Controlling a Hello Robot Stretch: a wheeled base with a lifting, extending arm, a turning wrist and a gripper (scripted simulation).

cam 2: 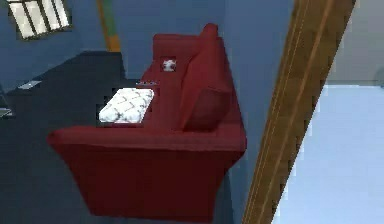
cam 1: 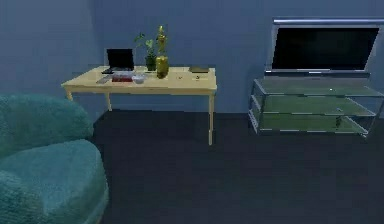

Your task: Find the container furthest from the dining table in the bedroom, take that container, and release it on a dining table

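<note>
Noting a tall yellowish vessel (cam 1: pixel 161 52) standing upright on a light wooden table (cam 1: pixel 172 83), toward the back edge and right of centre, in the forward view. Not confirming it as the task's container: cannot tell from its shape. Recording a leafy plant (cam 1: pixel 148 48) just beside it on the left, and an open laptop (cam 1: pixel 120 60) further left with its dark screen facing the room. Logging a few small flat items (cam 1: pixel 125 77) lying in front of the laptop, and 1 dark flat object (cam 1: pixel 200 70) near the table's right end. Placing the table against a blue wall, on dark floor.

Recording a flat-screen television (cam 1: pixel 325 47) on a glass-shelved stand (cam 1: pixel 315 108), well apart on the right. Noting a teal armchair (cam 1: pixel 45 160) occupying the lower left corner.

Logging, in the arm side view, a red sofa (cam 2: pixel 160 150) carrying 1 white patterned cushion (cam 2: pixel 127 105), 1 red cushion (cam 2: pixel 205 108) and a small black-and-white ball (cam 2: pixel 170 65). Noting a wooden door frame (cam 2: pixel 300 100) just right of the sofa and a window (cam 2: pixel 38 15) at upper left.

Finger state: cannot tell.
</note>
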